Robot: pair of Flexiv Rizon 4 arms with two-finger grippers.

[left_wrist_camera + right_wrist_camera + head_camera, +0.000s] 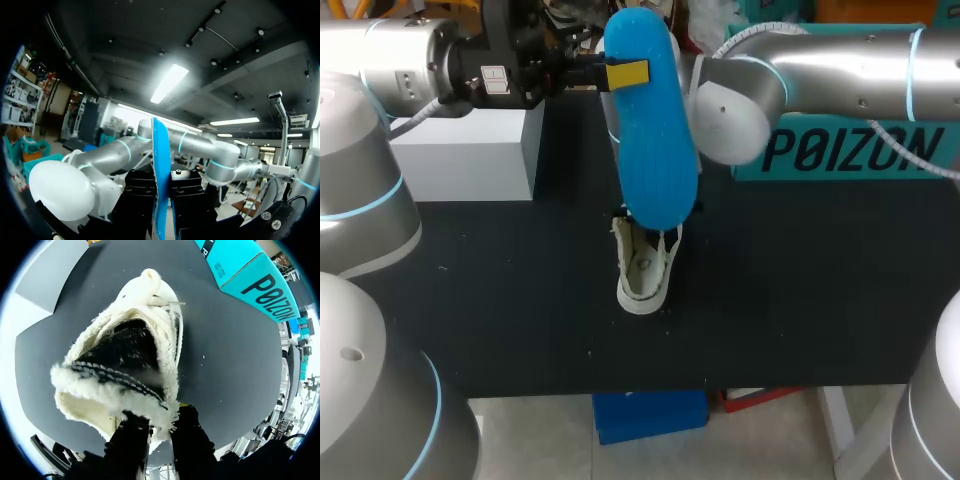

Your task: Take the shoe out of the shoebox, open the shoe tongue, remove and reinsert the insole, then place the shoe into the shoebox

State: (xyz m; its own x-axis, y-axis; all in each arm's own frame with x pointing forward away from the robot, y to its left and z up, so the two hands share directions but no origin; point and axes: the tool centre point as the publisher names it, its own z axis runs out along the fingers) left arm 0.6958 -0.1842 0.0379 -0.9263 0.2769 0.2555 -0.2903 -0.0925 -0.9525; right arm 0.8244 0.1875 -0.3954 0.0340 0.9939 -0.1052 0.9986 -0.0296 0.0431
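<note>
While my left gripper (620,73) is pinching the likely floppy insole (655,150) near its 12 o'clock end, my right gripper (157,424) is clamping the soft shoe (125,355) by its tongue.

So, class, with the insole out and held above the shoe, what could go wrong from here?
1. The left gripper pinches the blue insole near one end only; the long free part might swing or slip on the way down.
2. Fleece crowds the opening of the shoe, so the insole could catch and fold.
3. The right gripper holds the shoe just by the tongue; a push from above may tip it.
</note>
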